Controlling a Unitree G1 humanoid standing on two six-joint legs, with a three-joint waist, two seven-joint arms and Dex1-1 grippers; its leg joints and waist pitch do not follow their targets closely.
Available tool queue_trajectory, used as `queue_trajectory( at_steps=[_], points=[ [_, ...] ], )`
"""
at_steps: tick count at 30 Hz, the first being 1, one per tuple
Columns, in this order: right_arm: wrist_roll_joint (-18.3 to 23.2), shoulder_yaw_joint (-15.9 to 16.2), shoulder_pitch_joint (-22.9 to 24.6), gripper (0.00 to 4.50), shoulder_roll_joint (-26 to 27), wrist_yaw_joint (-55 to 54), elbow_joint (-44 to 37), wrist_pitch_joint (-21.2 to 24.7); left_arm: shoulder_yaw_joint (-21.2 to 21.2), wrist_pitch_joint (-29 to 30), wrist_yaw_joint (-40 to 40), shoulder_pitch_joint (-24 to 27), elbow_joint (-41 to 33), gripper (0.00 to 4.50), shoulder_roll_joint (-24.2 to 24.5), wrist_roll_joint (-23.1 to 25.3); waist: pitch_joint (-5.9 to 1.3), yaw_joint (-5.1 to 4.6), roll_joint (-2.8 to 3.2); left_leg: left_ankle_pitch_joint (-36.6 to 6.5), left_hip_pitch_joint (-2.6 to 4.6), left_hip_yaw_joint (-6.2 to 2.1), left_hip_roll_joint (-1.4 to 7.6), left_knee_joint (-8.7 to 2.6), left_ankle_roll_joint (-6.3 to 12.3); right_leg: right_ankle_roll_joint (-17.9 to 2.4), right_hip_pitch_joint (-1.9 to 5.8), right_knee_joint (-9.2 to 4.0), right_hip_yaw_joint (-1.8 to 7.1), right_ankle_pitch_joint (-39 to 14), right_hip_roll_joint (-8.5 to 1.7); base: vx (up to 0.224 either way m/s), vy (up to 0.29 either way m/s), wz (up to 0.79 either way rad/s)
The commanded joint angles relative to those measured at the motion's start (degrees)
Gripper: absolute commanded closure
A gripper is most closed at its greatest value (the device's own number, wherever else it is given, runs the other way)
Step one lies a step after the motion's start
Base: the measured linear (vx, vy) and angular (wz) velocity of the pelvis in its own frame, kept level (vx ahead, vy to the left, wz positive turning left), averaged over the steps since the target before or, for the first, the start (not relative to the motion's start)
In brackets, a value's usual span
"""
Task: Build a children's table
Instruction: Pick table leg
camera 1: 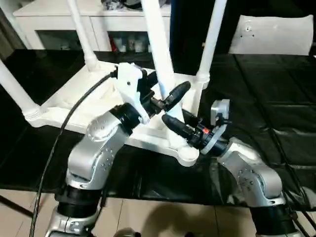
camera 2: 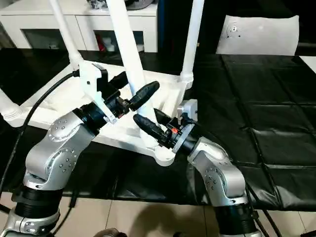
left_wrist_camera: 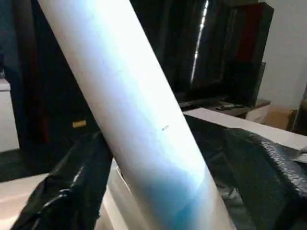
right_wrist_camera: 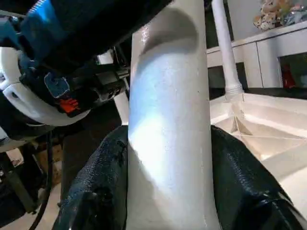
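Hands (camera 1: 165, 101) (camera 2: 153, 126) both clasp, seemingly loosely, nearest leg (camera 1: 157, 44).

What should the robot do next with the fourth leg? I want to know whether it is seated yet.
Probably press the tilted leg upright into the near corner socket of the tabletop. Both the left gripper and right gripper straddle it low down, and three legs already stand.

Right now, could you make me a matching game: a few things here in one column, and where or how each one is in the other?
1 tabletop
2 held leg
3 cabinet
4 right hand

A behind the black table
B closed low on the leg
C upside down on the black table
D rising from the near corner

Pairs: 1-C, 2-D, 3-A, 4-B
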Motion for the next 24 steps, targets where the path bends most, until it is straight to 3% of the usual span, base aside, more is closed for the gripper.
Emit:
queue_trajectory(
  at_steps=[1,13,16,19,24],
  points=[
    [-0.9,0.2,-0.7,2.57,0.3,0.2,0.6,-1.5,-0.4,-0.9,0.1,0.1,0.2,1.0,0.5,1.0,-4.13,0.02,-0.75,-8.3,0.05,-1.84,3.63,-4.41,2.87,-1.7,3.35,-4.72,3.96,-21.6,-4.64,0.0,0.0,0.0],
    [-1.8,0.3,-1.0,2.57,0.4,0.6,1.5,-3.0,-2.8,-3.6,-0.8,0.7,1.6,1.9,3.4,6.2,-4.17,0.05,-0.65,-8.2,0.09,-1.86,3.74,-4.42,3.03,-3.2,3.43,-4.33,4.12,-19.7,-4.7,0.0,0.0,0.0],
    [-2.0,0.4,-1.0,2.57,0.4,0.7,1.7,-3.2,-1.6,-2.3,-0.5,0.8,1.3,2.09,2.4,4.4,-4.18,0.05,-0.63,-8.3,0.09,-1.79,3.72,-4.37,2.85,-3.4,3.45,-4.31,4.15,-19.8,-4.75,0.0,0.0,0.0],
    [-2.5,0.8,-1.1,2.57,0.3,1.0,2.1,-3.7,1.8,3.8,1.1,0.7,0.1,2.18,-0.9,-3.0,-4.22,0.08,-0.64,-7.9,0.05,-1.64,3.8,-4.25,2.59,-4.6,3.5,-4.14,4.13,-18.7,-4.86,0.0,0.0,0.0],
    [-2.7,1.0,-1.3,2.57,0.2,0.8,2.1,-3.6,3.3,8.3,2.3,0.4,-0.4,2.49,-1.6,-6.5,-4.2,0.12,-0.73,-7.5,0.0,-1.63,3.58,-4.18,3.38,-4.5,3.55,-4.19,4.09,-18.9,-4.68,0.0,0.0,0.0]
  ],
)
